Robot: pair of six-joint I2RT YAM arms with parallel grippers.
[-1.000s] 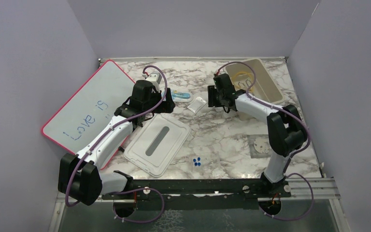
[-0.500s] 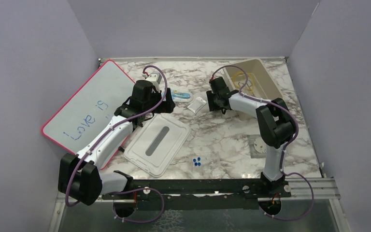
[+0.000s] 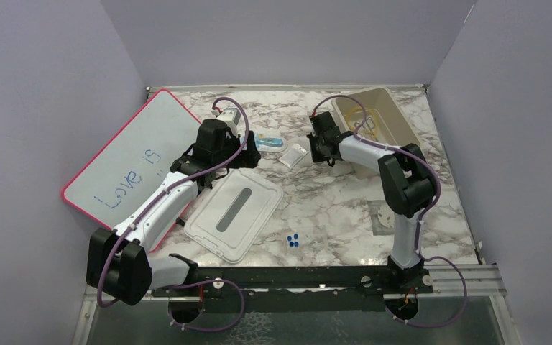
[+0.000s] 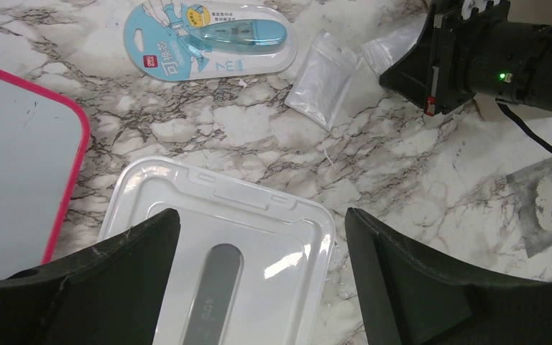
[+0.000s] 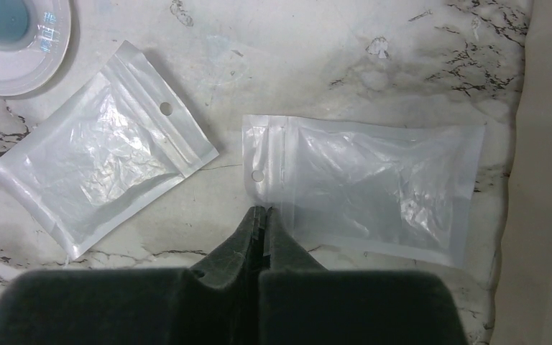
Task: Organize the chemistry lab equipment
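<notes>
Right jaws snapped shut at clear bag, whiteboard "Love is"

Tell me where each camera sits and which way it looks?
Top external: high behind the bases, looking down on the marble table; the left arm and right arm show whole.
Left wrist: on the left arm, facing down at the clear lid; its open jaws frame the bottom.
Right wrist: on the right arm, facing down at a clear bag; its shut jaws reach that bag's edge.
Shared: both wrist views show the blue tape pack.
</notes>
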